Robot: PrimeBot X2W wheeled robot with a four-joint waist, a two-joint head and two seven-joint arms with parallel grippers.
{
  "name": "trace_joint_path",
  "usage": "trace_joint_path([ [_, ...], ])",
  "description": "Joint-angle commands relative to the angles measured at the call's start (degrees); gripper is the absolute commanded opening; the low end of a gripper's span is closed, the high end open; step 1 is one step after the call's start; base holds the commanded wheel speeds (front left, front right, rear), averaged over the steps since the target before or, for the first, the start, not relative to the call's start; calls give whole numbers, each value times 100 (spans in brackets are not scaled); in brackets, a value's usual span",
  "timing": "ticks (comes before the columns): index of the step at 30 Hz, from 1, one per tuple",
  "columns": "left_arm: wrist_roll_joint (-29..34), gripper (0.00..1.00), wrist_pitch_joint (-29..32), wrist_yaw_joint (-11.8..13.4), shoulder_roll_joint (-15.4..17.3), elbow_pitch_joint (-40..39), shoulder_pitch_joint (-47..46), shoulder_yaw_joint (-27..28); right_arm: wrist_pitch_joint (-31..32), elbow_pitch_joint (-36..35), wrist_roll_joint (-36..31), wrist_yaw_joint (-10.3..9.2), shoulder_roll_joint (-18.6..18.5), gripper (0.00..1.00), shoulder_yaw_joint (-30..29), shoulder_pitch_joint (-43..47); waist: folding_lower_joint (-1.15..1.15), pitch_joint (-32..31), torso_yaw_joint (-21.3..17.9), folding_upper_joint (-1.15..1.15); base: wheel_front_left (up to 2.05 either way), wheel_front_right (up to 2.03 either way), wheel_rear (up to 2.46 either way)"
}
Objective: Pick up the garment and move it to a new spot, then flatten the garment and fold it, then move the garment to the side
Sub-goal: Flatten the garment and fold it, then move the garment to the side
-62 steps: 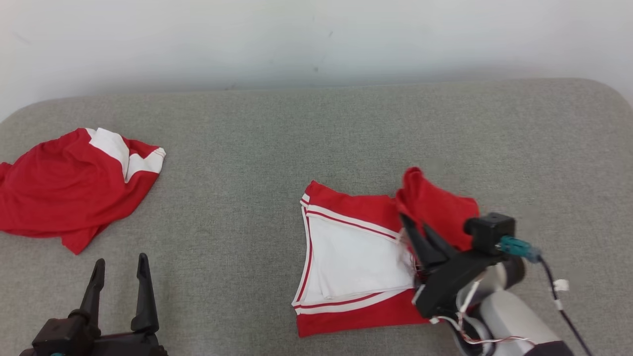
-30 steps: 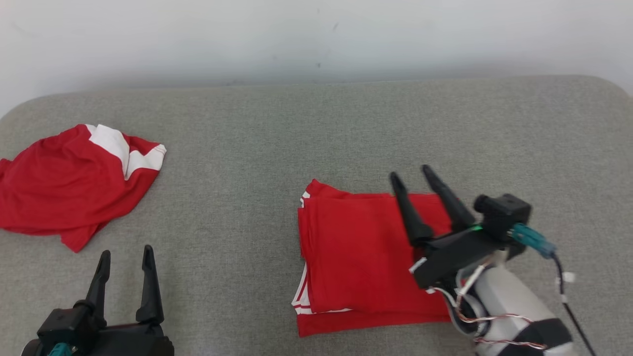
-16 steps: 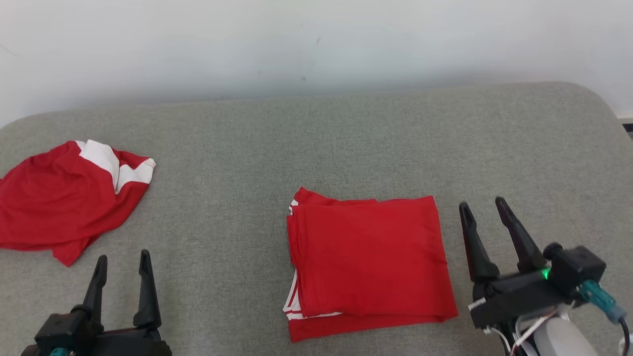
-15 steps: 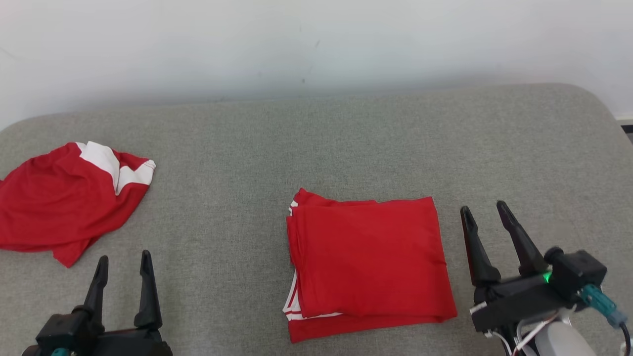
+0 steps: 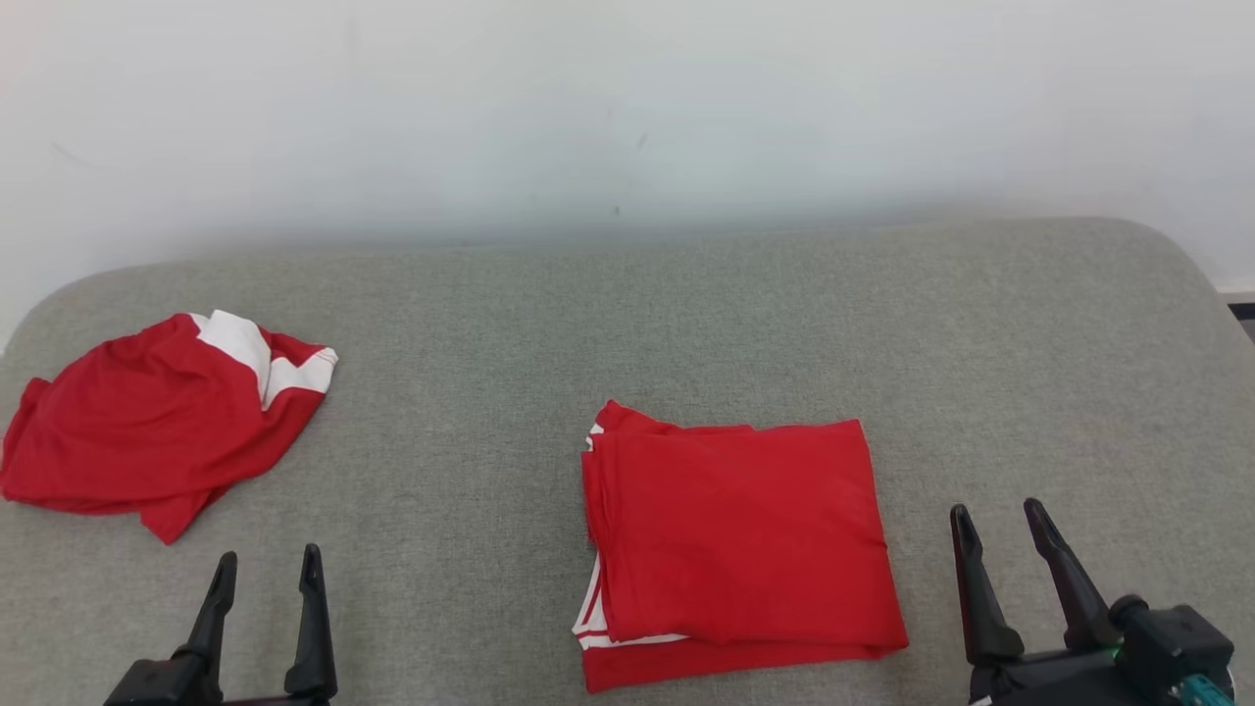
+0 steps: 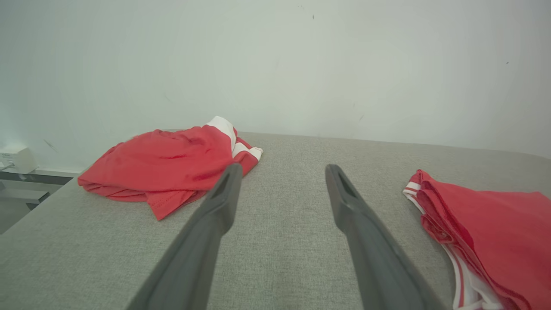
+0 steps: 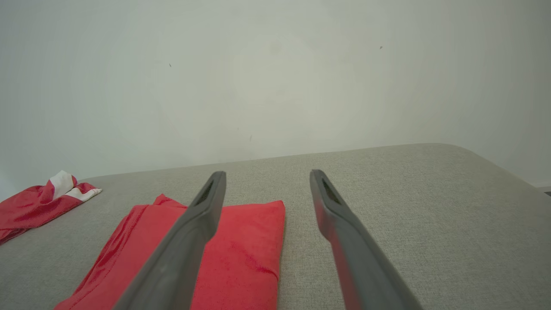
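Surface: grey fabric-covered desk (image 5: 686, 324) with rounded corners, set against a plain pale wall (image 5: 627, 98).

Garment (image 5: 735, 539): red, folded into a neat rectangle, white-striped edges showing along its left side. It lies flat at the lower centre of the head view.

Right tool (image 5: 996, 509): lower right of the frame, near the garment's right edge and not touching it. Fingers spread, holding nothing.

Left tool (image 5: 270, 555): lower left, well apart from the garment. Fingers spread, empty.

A second red-and-white cloth (image 5: 147, 431) lies crumpled at the left edge of the desk.
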Motion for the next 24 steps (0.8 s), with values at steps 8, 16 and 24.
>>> trace_joint_path([
  [8,24,100,-3,-65,106,-154,252,-78,152,-188,-176,-16,98,100,-188,339,1,-113,103,0,0,0,0],
  [16,-21,100,-3,-61,154,-202,337,-129,192,-176,-252,-16,161,100,-306,419,1,-119,178,0,0,0,0],
  [24,-61,100,-3,-28,163,-203,317,-154,184,-215,-314,-16,212,100,-318,464,1,-102,193,0,0,0,0],
])
